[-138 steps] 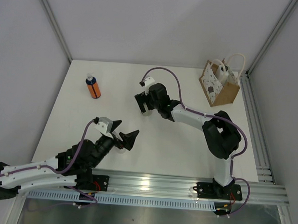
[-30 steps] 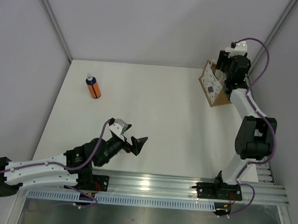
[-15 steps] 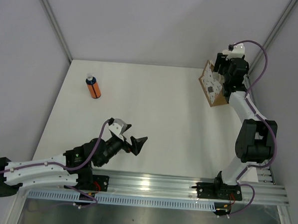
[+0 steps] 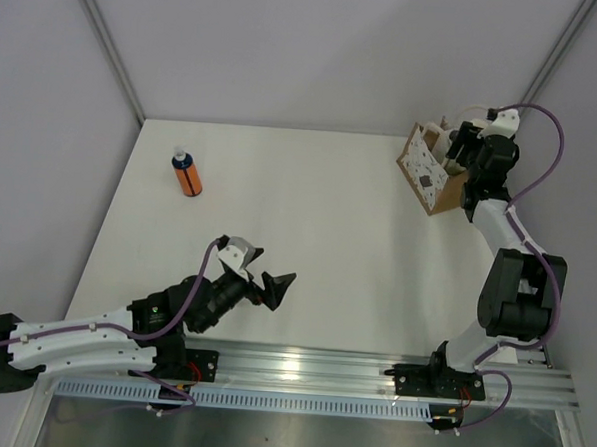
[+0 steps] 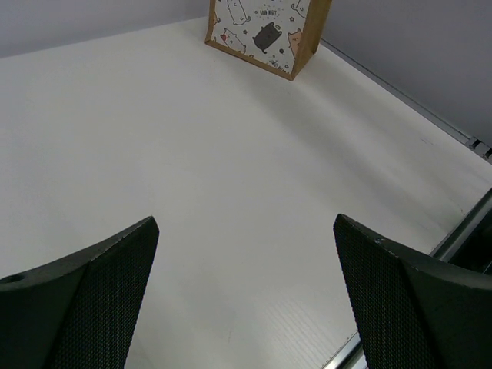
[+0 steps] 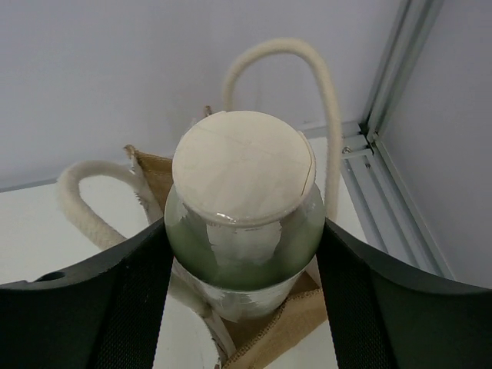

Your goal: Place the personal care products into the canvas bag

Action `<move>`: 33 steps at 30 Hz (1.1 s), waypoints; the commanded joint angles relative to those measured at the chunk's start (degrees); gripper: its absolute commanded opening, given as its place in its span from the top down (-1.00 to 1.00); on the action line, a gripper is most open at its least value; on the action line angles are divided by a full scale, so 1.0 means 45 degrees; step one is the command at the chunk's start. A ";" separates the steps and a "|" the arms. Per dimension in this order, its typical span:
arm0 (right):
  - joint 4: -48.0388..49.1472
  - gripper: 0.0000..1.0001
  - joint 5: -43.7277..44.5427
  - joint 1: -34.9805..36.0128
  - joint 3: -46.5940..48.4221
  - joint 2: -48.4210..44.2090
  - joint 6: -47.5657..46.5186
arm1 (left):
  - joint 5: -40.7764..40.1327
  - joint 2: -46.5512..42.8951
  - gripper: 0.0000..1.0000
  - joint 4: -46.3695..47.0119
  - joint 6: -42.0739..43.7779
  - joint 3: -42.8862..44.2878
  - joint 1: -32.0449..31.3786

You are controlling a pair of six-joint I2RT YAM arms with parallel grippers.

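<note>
Cream bottle (image 6: pixel 244 246), gripped end-on in right jaws, hangs over the canvas bag (image 6: pixel 286 329). Orange bottle (image 4: pixel 188 178) stands upright, cap up; left jaws gape empty.

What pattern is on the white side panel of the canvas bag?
The small tan canvas bag shows cartoon cats, one dark, on white; clearest in left wrist view.

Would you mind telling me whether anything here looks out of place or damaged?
Nothing stands out. The orange bottle stands upright on the table, the canvas bag looks intact, and the right gripper holds the cream bottle at its mouth. No spill.
</note>
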 commanded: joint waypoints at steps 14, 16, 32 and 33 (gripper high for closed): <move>0.2116 1.00 0.0347 -0.0551 0.0058 0.0204 0.0400 | -0.0017 0.0111 -0.98 0.0093 -0.0128 0.0577 -0.0063; 0.2370 0.96 0.0407 -0.0512 -0.0001 0.0458 0.0302 | 0.0081 0.0033 -0.99 0.0093 -0.0128 0.0557 -0.0063; 0.4071 0.36 0.0759 -0.0296 -0.0450 0.1591 -0.1377 | 0.0257 0.0032 -0.98 0.0112 -0.0167 0.0538 -0.0083; 0.4070 0.27 0.0855 -0.0296 -0.0431 0.1650 -0.1436 | 0.0257 0.0032 -0.99 0.0112 -0.0167 0.0538 -0.0064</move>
